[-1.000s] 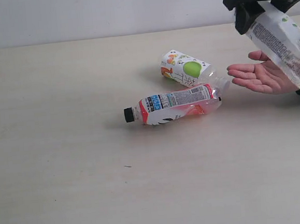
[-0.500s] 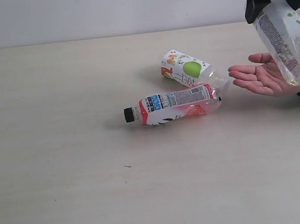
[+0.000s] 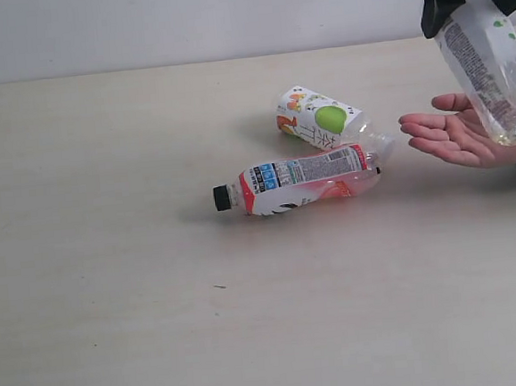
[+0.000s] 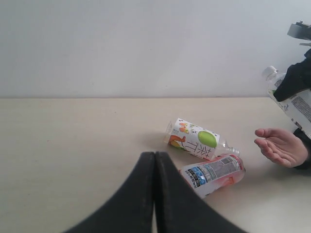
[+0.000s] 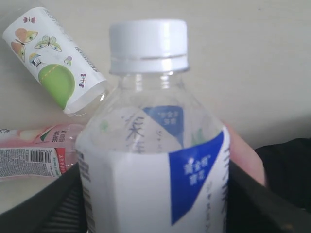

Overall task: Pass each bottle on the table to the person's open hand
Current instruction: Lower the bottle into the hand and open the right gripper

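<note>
Beside the barcoded red bottle (image 3: 302, 181) lies an apple-and-butterfly-labelled bottle (image 3: 319, 121).

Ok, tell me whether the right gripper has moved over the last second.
Yes. The right gripper and its held bottle have shifted rightward, away from the green-apple bottle.

- Right hand (image 3: 462, 2), cut off by the exterior view's top edge, covers the held bottle's (image 3: 489, 67) upper end.
- Palm (image 3: 450, 135): wrist runs off the frame's side.
- Left hand (image 4: 155, 156), a dark blur in its wrist view, hides the red bottle's (image 4: 214, 174) cap; label print too small to read.
</note>
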You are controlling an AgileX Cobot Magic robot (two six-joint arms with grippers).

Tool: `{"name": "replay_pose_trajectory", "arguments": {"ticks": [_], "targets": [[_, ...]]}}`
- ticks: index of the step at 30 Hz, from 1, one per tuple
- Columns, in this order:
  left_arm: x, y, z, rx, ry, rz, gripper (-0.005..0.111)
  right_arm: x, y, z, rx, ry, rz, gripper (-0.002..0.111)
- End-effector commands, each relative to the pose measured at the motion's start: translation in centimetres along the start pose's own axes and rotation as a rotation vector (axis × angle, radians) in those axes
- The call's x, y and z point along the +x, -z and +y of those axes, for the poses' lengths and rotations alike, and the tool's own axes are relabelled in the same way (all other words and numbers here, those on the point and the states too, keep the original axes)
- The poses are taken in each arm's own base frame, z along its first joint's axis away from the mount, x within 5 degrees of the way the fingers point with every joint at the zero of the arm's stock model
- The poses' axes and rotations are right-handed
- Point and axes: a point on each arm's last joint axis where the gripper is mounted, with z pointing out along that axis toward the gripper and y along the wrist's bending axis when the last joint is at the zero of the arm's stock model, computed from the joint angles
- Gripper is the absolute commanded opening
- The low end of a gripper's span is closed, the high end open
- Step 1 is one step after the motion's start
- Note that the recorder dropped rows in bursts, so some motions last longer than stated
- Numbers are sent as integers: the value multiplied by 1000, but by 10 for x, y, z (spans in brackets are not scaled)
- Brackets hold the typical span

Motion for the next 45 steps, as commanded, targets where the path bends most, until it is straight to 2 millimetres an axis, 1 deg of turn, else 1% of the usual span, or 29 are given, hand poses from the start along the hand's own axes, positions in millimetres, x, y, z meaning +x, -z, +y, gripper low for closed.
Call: {"name": "replay_pose_trajectory", "arguments": {"ticks": [1, 4, 13, 17, 21, 25, 31, 39, 42, 45], "targets": [[-1, 1, 0, -2, 2, -23, 1, -4, -13, -2, 12, -3, 13, 0], [-1, 1, 0, -2, 2, -23, 1, -5, -27, -2, 14, -2, 46, 0], [-1, 1, 0, -2, 2, -23, 1, -7, -60, -2, 22, 1, 106, 0], [-1, 1, 0, -2, 2, -23, 1, -8, -70, -4, 45, 8, 108, 0], [-1, 1, 0, -2, 2, -23, 1, -9, -79, -9, 106, -10, 114, 0], [-1, 1, 0, -2, 2, -23, 1, -9, -86, -12, 139, -2, 125, 0], [-1, 1, 0, -2, 2, -23, 1, -9, -96, -12, 141, -10, 133, 0], [-1, 1, 0, -2, 2, -23, 1, -9, -97, -12, 138, -10, 131, 0], [-1, 1, 0, -2, 2, -21, 1, -8, -97, -12, 139, -8, 141, 6], [-1, 1, 0, -2, 2, -21, 1, -7, -97, -12, 142, -10, 155, 15]]}}
